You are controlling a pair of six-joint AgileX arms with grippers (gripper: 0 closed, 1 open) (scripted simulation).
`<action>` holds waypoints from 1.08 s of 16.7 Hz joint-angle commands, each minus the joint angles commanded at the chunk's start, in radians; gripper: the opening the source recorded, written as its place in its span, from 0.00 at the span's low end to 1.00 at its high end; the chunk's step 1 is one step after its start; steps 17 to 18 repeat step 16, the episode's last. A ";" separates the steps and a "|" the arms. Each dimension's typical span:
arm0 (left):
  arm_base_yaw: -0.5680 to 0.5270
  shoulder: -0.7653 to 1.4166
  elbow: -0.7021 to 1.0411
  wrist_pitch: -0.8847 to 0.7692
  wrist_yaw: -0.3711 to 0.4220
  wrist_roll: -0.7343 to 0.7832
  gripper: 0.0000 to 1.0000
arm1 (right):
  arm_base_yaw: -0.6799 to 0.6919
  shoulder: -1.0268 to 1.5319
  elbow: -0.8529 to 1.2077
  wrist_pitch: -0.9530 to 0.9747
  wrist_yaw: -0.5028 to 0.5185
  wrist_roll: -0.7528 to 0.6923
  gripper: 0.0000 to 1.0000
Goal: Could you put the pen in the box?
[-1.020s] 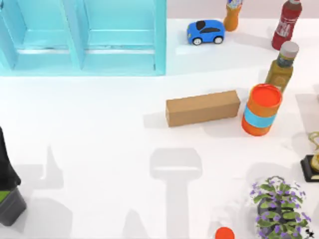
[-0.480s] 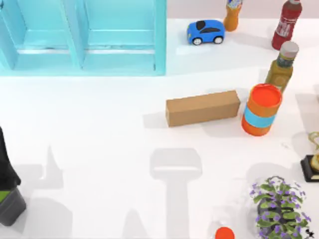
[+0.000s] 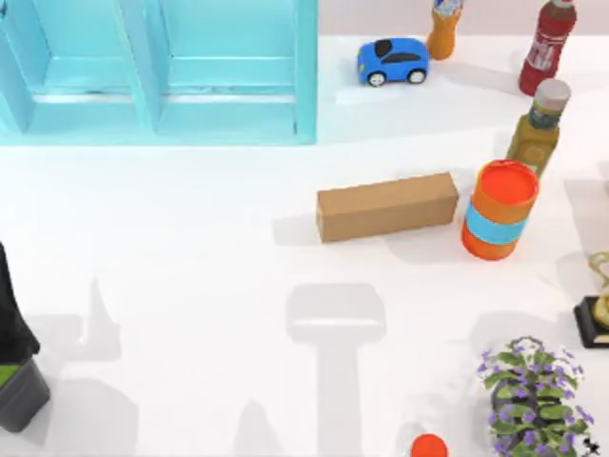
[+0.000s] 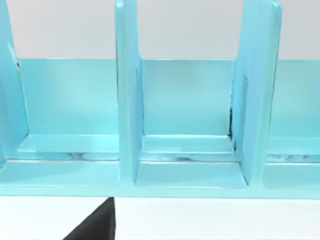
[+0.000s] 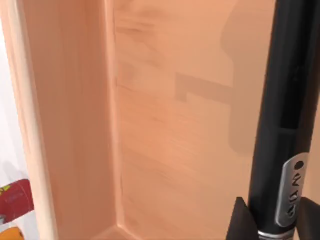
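The pen (image 5: 280, 100), one in number, is clamped in the right tool (image 5: 275, 222); its two dark fingers (image 5: 239, 220) are closed against the lower end of the black barrel, one on each side, and the barrel runs straight out ahead of them; one silver clip (image 5: 292, 192) is carried on the pen just beyond the fingers, and dark marks are printed on it, but they cannot be read; ahead of the tool, behind the pen, a pale brown panelled face with an inner corner (image 5: 117, 150) is seen, and it cannot be told whether this belongs to the box; one red item (image 5: 15, 200) is glimpsed past that panel's edge. In the top view one box (image 3: 387, 206), plain brown and unlabelled, is laid flat on the white surface (image 3: 190, 248), closed as far as can be seen, with one orange cylinder with a blue band (image 3: 500, 209) just beside its right end; three bottles are counted, an olive one with a grey cap (image 3: 539, 129), a red one (image 3: 547, 46) and an orange one (image 3: 443, 29), and no writing on their labels can be read; one blue toy car (image 3: 393, 61) and one potted plant with purple flowers (image 3: 535, 395) are also counted. The left arm (image 3: 11, 333) is parked at the surface's left edge, well apart from the box; the state of the left tool (image 4: 95, 227) cannot be told; directly ahead of it one cyan shelf unit (image 4: 127, 100) is faced, with two upright dividers in sight.
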 joint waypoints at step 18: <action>0.000 0.000 0.000 0.000 0.000 0.000 1.00 | 0.000 0.000 0.000 0.000 0.000 0.000 1.00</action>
